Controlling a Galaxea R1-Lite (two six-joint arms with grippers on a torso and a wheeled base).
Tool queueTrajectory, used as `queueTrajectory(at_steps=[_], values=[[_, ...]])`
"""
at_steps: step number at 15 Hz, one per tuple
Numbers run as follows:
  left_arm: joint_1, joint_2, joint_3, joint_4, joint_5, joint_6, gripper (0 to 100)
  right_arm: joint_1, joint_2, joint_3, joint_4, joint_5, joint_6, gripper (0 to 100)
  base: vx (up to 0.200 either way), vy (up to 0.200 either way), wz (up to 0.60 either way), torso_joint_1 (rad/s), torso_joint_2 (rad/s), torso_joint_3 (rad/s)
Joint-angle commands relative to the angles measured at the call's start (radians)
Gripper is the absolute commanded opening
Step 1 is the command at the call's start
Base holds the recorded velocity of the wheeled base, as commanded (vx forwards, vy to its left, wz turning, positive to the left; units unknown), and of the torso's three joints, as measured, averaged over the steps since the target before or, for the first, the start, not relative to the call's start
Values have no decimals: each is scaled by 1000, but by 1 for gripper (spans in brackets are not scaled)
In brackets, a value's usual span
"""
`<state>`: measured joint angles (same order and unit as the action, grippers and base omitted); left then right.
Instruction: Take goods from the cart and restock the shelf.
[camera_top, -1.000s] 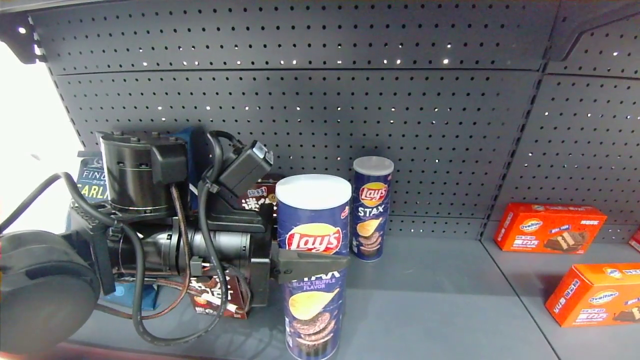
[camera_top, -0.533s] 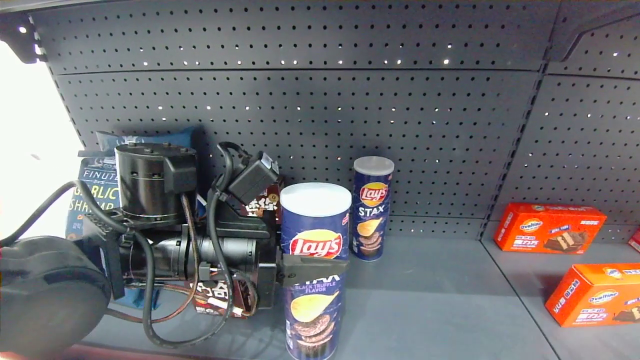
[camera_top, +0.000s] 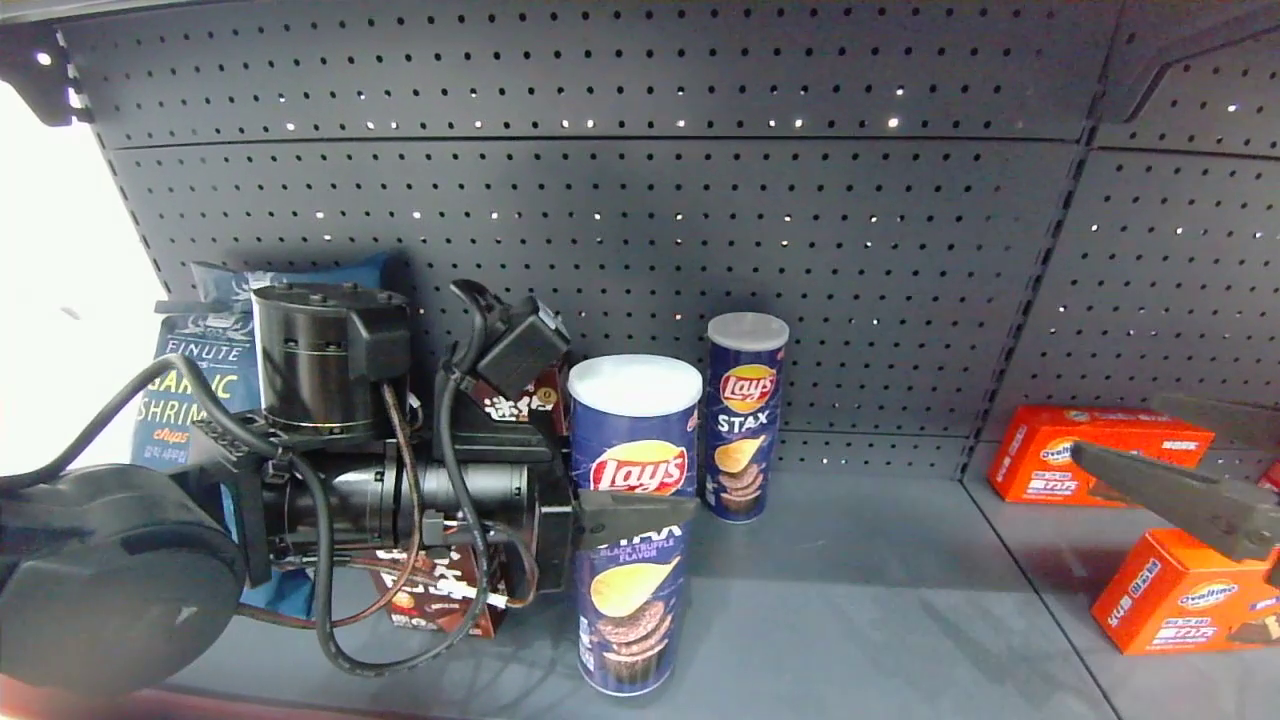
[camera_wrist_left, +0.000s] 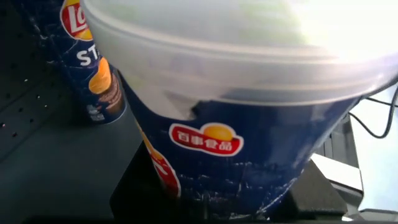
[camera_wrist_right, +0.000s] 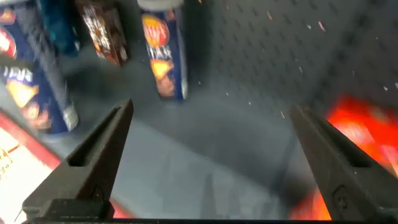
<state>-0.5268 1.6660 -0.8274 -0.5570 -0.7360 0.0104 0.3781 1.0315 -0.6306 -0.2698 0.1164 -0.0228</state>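
Left arm is carrying the held can (camera_top: 630, 610) a little rightward and deeper over the shelf (camera_top: 860, 600) than a second ago. Its base is now showing whole at lower centre, where the frame edge was cutting it before. Cannot tell whether the base is touching the shelf. With the arm shifting right, more of the blue bag (camera_top: 195, 390) at left is coming uncovered. Right jaws are newly coming in at the right edge, crossing in front of the rear orange box (camera_top: 1040, 450) and the front orange box (camera_top: 1180, 610).

Left jaws are clamping the held can at mid-height, one dark finger (camera_top: 630, 515) lying across its front. The left wrist view is looking down on its pale lid and blue side (camera_wrist_left: 249, 143). Right jaws are standing wide open, gripping nothing, with fingers (camera_wrist_right: 93, 162) well apart above bare shelf.

Second can (camera_top: 745, 420) is standing upright by the pegboard (camera_top: 640, 230), just behind and right of the held one.

Labels: both cans are wearing dark blue wrap with a red-and-yellow round logo, white lettering and pictured chips. The bag is carrying white and orange lettering. A brown box (camera_top: 440, 600) behind the arm is showing white characters. Both orange boxes are bearing an oval logo and a pictured chocolate bar.
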Motion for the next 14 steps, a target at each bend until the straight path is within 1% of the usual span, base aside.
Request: queueTrajectory(at_steps=[1,2,3,6,8,10,11,14], values=[[-2,-6,4,-1,35,2,0,19,194,-27,-94,5,-25,100,0,0,0,0,0,0],[-7,-5,4,-4,58,3,0,19,220,-31,-109,9,-39,100,0,0,0,0,0,0],[-13,-6,4,-4,110,3,0,18,272,-41,-140,42,-48,100,0,0,0,0,0,0],[-28,-26,7,2,152,3,0,18,352,-69,-169,80,-49,100,0,0,0,0,0,0],[-30,-35,7,5,173,3,0,16,371,-69,-197,101,-49,100,0,0,0,0,0,0],[-30,-43,8,5,182,2,0,19,418,-72,-264,120,-49,100,0,0,0,0,0,0],[-30,-43,8,5,188,2,0,25,458,-80,-318,157,-49,100,0,0,0,0,0,0],[-32,-45,11,5,188,2,0,-4,544,-92,-444,307,-49,100,0,0,0,0,0,0]])
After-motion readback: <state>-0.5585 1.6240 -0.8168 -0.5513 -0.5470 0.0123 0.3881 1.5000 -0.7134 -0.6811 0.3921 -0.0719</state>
